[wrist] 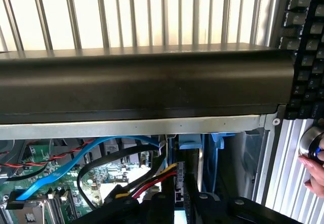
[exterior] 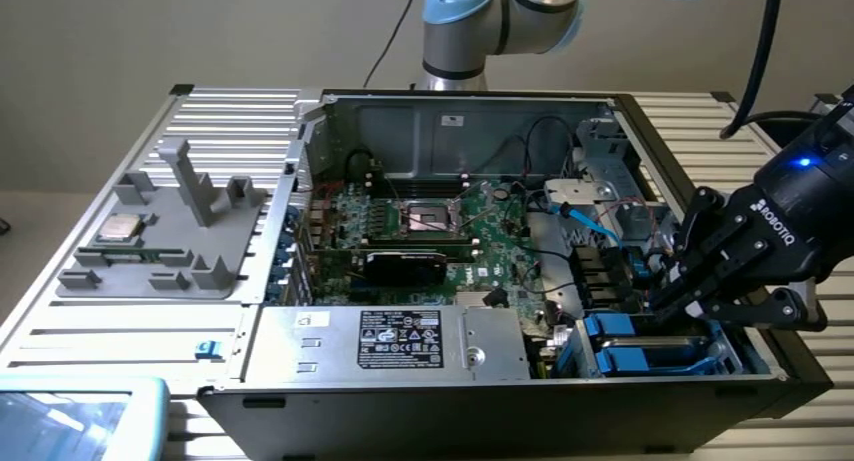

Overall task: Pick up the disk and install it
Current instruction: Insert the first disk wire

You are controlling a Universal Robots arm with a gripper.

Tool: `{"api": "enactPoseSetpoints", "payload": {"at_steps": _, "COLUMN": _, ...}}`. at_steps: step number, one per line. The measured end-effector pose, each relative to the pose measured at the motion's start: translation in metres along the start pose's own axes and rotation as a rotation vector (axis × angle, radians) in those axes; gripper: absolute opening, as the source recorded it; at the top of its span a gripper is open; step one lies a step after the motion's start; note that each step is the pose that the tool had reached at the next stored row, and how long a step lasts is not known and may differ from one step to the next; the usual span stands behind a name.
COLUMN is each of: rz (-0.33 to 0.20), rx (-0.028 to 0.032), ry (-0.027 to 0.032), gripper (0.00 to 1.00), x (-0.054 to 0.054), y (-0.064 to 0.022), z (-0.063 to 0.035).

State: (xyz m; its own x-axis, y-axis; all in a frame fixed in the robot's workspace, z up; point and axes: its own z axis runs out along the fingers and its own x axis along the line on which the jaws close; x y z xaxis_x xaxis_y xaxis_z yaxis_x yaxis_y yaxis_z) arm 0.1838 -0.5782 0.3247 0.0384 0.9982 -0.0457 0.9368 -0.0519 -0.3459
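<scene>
My black gripper (exterior: 677,303) reaches down into the drive bay (exterior: 727,353) at the corner of the open computer case on the exterior view's right. Just under it stand bright blue plastic rails (exterior: 627,327), which I take for the disk's frame, set on edge in the bay. The disk's label is hidden. In the wrist view the gripper (wrist: 177,208) hangs over blue plastic pieces (wrist: 190,144) beside the case's black wall (wrist: 147,84). I cannot tell whether it touches the rails.
The motherboard (exterior: 441,231) fills the case's middle, and a grey box with a sticker (exterior: 400,339) lies at its front. Blue and red cables (wrist: 76,158) run near the bay. A grey fixture with a small chip (exterior: 123,228) stands outside. A person's hand (wrist: 316,171) rests beside a keyboard (wrist: 309,46).
</scene>
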Motion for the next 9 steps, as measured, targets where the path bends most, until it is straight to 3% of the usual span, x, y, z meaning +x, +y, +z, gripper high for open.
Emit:
{"api": "enactPoseSetpoints", "payload": {"at_steps": 1, "rz": 0.000, "rx": 0.0001, "ry": 0.0002, "gripper": 0.24, "x": -0.0001, "y": -0.0006, "z": -0.0012}}
{"api": "enactPoseSetpoints", "payload": {"at_steps": 6, "rz": 0.001, "rx": 0.0000, "ry": -0.0003, "gripper": 0.48, "x": -0.0005, "y": -0.0045, "z": -0.0085}}
{"api": "enactPoseSetpoints", "payload": {"at_steps": 9, "rz": 0.001, "rx": 0.0001, "ry": -0.0009, "gripper": 0.55, "x": -0.0006, "y": -0.0054, "z": -0.0099}}
